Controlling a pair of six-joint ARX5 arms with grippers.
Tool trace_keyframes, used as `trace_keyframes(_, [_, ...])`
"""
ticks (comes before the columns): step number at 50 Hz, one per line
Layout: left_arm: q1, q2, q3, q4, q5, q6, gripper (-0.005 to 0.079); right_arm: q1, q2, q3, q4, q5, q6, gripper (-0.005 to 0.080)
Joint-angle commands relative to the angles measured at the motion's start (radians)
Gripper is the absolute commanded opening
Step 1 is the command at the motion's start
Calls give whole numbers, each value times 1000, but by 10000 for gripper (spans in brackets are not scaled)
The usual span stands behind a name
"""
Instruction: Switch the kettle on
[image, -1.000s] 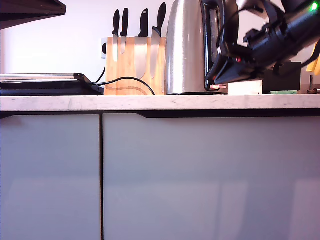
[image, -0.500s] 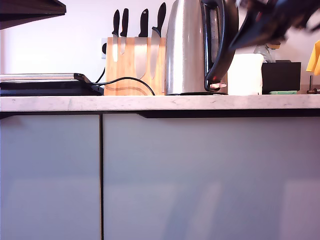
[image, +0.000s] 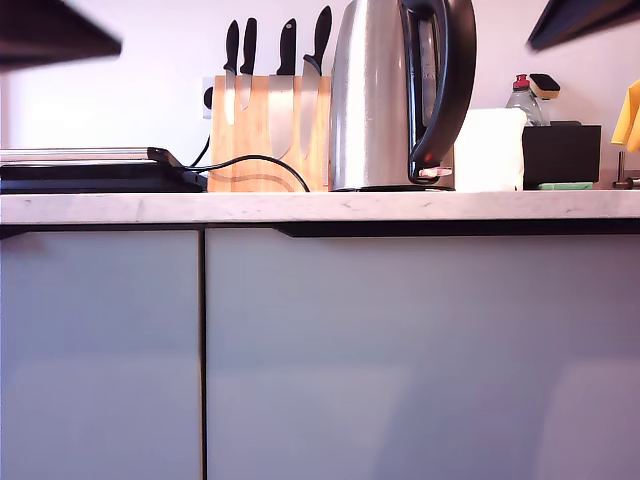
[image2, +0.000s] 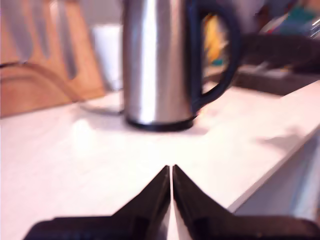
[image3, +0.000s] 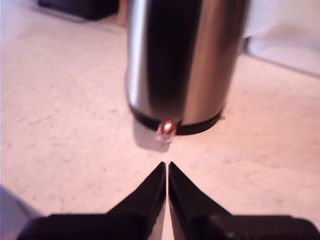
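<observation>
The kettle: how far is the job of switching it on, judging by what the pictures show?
It looks done: the switch tab at the foot of the kettle glows red. Nothing is in hand; my first end effector and my second end effector are both shut, empty and clear of the kettle. Nothing visible seems left to do.

Low frontal exterior view; both wrist views share the kettle (image: 385, 95).

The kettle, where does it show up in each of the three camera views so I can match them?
Exterior view: the kettle stands on the counter, right of the knife block.
First wrist view: upper centre, handle in profile.
Second wrist view: top centre, lower body only.
Shared landmark: the black base ring, with the glowing switch on it.
</observation>
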Motion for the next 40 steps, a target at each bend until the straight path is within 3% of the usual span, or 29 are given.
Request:
trace_keyframes(1, [24, -14, 2, -18, -17, 25, -18, 4, -32, -57, 2, 23, -3, -11])
trace_keyframes(26, [258, -245, 2, -280, -46, 50, -19, 1, -289, -260, 20, 152, 82, -11])
trace_keyframes(40, [325, -324, 2, -379, -121, 45, -19, -16, -427, -380, 45, 249, 146, -11])
